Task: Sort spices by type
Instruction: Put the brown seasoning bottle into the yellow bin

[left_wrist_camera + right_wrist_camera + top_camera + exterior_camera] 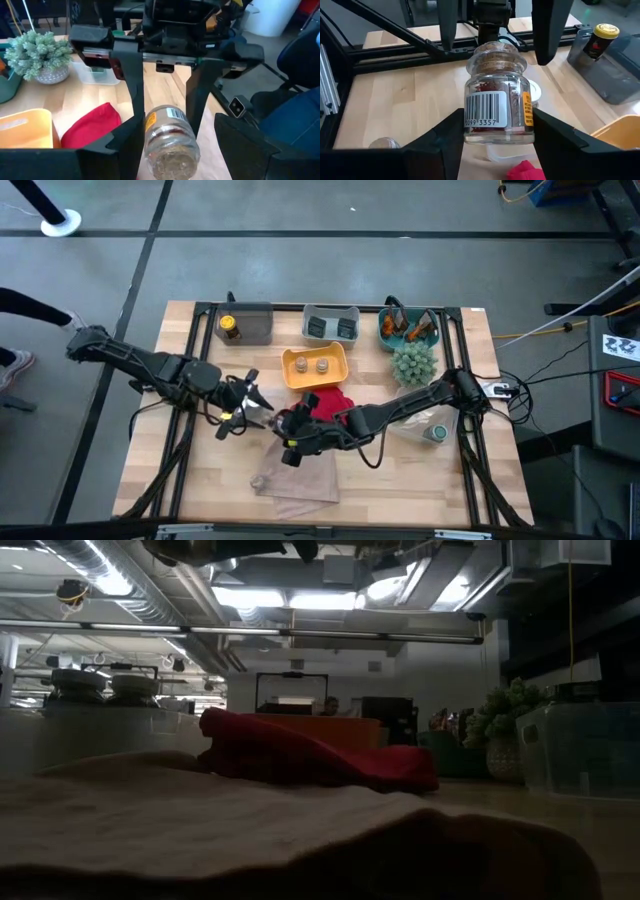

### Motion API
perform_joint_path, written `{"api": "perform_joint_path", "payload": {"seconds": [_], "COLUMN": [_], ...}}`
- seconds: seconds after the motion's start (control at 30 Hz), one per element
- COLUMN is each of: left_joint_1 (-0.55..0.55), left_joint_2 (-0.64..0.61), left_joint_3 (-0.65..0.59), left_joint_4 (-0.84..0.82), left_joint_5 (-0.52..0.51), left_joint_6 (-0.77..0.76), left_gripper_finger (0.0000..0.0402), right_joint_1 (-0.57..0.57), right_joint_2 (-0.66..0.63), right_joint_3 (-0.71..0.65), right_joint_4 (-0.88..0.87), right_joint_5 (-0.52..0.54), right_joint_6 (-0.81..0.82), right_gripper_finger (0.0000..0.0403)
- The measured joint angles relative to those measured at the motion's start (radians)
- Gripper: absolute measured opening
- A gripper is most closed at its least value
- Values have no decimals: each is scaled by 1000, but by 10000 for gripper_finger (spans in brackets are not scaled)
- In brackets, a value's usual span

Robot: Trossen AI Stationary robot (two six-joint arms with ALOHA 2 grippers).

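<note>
Sorting looks partly done: two tan-topped pots [313,364] sit in the yellow tray [340,370] beyond the hands, while the right hand [497,145] grips a cork-topped jar [496,102] facing the open left hand [255,408].

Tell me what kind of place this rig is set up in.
Probably a lab or workshop in an open-plan office: exposed ceiling ducts and strip lights, a person at a monitor, and cables on a bare grey floor around the wooden table.
</note>
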Motion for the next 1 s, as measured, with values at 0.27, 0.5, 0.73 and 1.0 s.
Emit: {"api": "perform_joint_path", "payload": {"seconds": [0.27,0.5,0.73,1.0], "left_joint_1": [-19,-19,-25,-37], "left_joint_2": [0,0,0,0], "left_joint_3": [0,0,0,0], "left_joint_4": [-4,-4,-9,-15], "left_joint_5": [0,2,0,-1], "left_joint_6": [-1,-3,-29,-27], "left_gripper_finger": [221,221,221,221], "right_joint_1": [0,0,0,0], "right_joint_2": [0,0,0,0], "right_joint_3": [0,-2,-2,-2], "right_joint_4": [69,106,116,143], "right_joint_5": [-38,-51,-22,-18], "right_joint_6": [-23,-26,-25,-25], "right_gripper_finger": [200,201,201,202]}}
